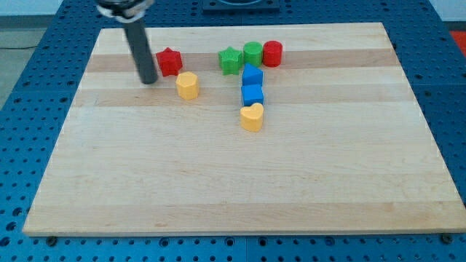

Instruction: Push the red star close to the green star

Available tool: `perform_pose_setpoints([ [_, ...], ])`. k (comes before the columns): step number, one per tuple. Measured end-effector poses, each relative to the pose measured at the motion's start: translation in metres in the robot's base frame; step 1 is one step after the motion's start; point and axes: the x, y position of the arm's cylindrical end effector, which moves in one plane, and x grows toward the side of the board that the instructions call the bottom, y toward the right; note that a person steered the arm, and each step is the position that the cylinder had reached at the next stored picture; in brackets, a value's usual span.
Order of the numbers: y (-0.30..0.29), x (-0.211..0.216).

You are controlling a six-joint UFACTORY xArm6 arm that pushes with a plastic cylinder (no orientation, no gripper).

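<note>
Now | my tip (148, 80) just left of red star (169, 62) | green star (231, 60) apart | tool: none, bare rod

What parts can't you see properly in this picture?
1. The top of my rod, cut off by the view's top edge; the rest shows, down to my tip, just left of the red star.
2. Whether my tip touches the red star: too close to tell.
3. The exact shapes of the two blue blocks, pressed together.
4. The green cylinder's lower front, hidden by the blue blocks.
</note>
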Motion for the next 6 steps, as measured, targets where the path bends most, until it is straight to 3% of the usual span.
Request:
perform_pose_setpoints([
  [1, -0.014, -0.024],
  [2, 0.034, -0.059],
  [3, 0.073, -0.058],
  [5, 0.035, -0.024],
  [6, 0.056, -0.022],
])
